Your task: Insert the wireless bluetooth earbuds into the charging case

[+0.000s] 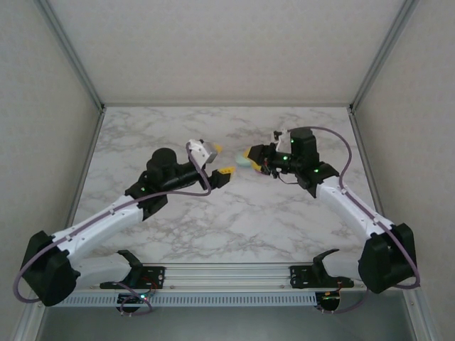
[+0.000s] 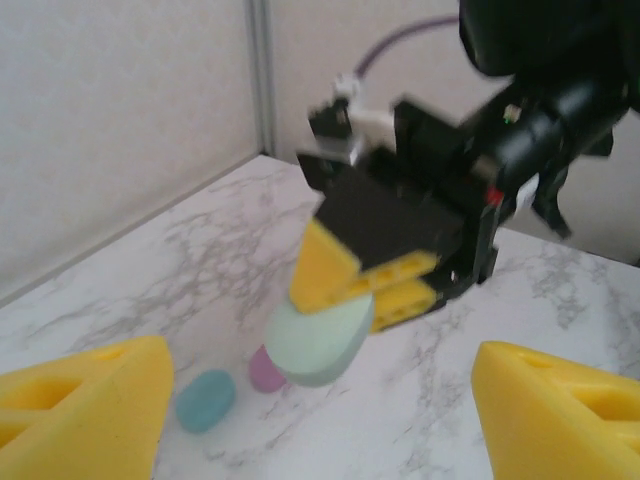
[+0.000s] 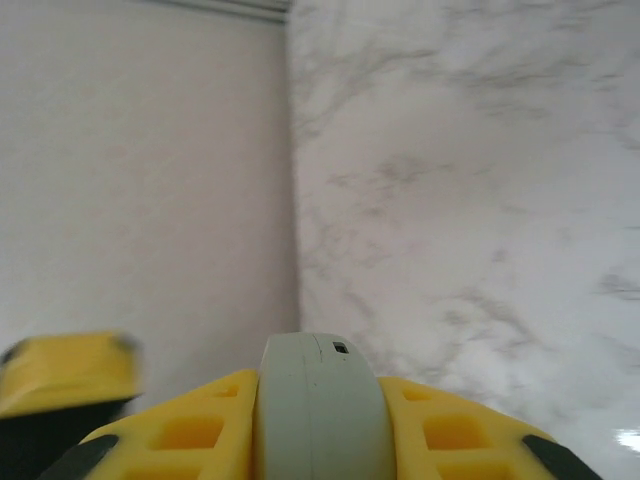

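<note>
Case pinched, buds loose on the table

Top view: right tool (image 1: pixel 249 157) clamps the pale charging case (image 1: pixel 244 163) mid-table (image 1: pixel 234 220), left tool (image 1: pixel 220 161) gaping wide and empty just beside it, walls well off. Left wrist: teal earbud (image 2: pixel 205 400) and pink earbud (image 2: pixel 266 370) lie on the table just below-left of the case. Right wrist: case (image 3: pixel 318 400) wedged tight in the right tool.

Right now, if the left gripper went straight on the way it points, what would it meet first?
Most likely the pale green charging case, clamped in the right gripper straight ahead, though depth is unclear. The teal earbud and pink earbud lie below that line.
</note>
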You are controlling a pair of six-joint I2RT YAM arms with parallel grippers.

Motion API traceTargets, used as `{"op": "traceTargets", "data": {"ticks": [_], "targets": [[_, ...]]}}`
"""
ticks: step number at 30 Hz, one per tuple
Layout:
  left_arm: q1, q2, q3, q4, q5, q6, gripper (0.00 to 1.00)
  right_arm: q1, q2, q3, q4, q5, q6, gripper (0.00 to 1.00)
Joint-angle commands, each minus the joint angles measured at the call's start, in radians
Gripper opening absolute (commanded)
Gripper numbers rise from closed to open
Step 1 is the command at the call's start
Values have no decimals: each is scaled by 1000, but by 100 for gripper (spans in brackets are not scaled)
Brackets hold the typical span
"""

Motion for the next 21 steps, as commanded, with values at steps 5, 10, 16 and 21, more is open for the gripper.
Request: {"op": "traceTargets", "data": {"ticks": [5, 10, 16, 21], "targets": [[9, -130, -42, -1, -261, -42, 88, 18, 266, -137, 227, 89, -8, 13], [13, -161, -58, -9, -318, -60, 100, 30, 393, -109, 264, 106, -43, 15], [15, -166, -57, -29, -330, -60, 100, 31, 465, -84, 203, 125, -89, 19], [16, -163, -58, -47, -344, -52, 100, 31, 444, -56, 13, 195, -186, 29]]}}
